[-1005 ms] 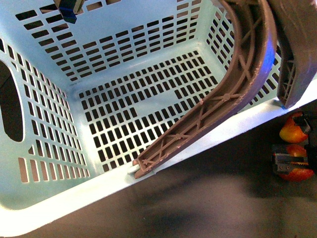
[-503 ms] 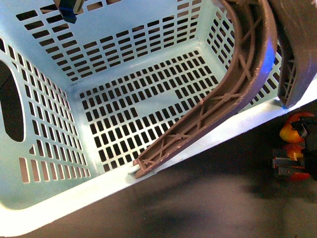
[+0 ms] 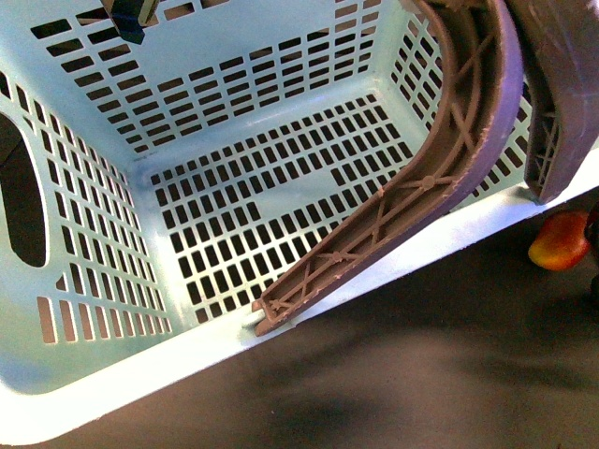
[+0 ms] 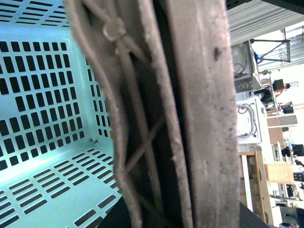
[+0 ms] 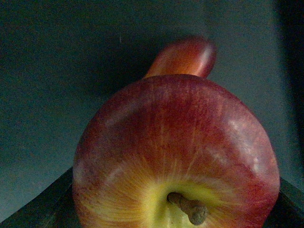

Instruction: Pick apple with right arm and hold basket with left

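Note:
The mint-green basket (image 3: 234, 84) fills the front view, tilted, with its slotted floor bare. Its two brown ribbed handles (image 3: 449, 159) rise to the upper right. In the left wrist view a handle (image 4: 190, 95) crosses the whole picture very close, and my left gripper (image 4: 161, 213) is shut on it, fingers mostly hidden. The basket's inside (image 4: 42, 95) shows beside the handle. The deep red apple (image 5: 175, 142), stem dimple toward the camera, fills the right wrist view, with my right gripper (image 5: 175, 216) shut on it above the dark table. The apple and both grippers are outside the front view.
An elongated red-orange fruit (image 3: 560, 245) lies on the dark tabletop (image 3: 421, 374) just right of the basket's near rim; it also shows beyond the apple (image 5: 183, 57). A dark blue object (image 3: 126, 21) sits at the basket's far rim. Shelves and benches stand in the background (image 4: 266, 118).
The right gripper with the apple has left the front view past the right edge. The elongated fruit stays on the table. The basket and its handles have not moved.

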`<state>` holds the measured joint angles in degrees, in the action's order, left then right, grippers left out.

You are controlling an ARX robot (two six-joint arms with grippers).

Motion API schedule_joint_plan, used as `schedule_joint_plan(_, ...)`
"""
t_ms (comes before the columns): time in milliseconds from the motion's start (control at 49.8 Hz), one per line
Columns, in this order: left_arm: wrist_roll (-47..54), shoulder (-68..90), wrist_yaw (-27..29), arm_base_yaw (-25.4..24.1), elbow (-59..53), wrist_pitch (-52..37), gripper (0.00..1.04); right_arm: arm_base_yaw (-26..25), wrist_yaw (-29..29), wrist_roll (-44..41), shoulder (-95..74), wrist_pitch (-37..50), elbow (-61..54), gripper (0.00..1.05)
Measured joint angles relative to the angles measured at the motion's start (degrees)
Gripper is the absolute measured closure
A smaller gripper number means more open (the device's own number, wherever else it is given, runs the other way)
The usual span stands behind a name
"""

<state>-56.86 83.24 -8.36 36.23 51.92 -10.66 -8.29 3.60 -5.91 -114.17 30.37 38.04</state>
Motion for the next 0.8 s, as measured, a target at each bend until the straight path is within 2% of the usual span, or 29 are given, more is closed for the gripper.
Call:
schedule_joint_plan(221, 0.0, 0.0, 0.02, 0.0, 0.0, 0.0, 0.9, 1.53, -0.24, -1.25, 25.99, -8.39, -3.5, 0.25)
schedule_joint_plan(422, 0.0, 0.0, 0.0, 0.02, 0.0, 0.0, 0.9, 9.55, 0.24, 1.05, 46.84, -17.09, -0.02, 0.25)
schedule_joint_plan(563, 0.0, 0.0, 0.02, 0.0, 0.0, 0.0, 0.9, 17.03, 4.42, 1.95, 48.83, -16.41, 2.49, 0.25)
schedule_joint_plan(804, 0.0, 0.0, 0.0, 0.02, 0.0, 0.0, 0.9, 27.41, 6.78, 4.48, 41.97, -12.55, 2.62, 0.25)
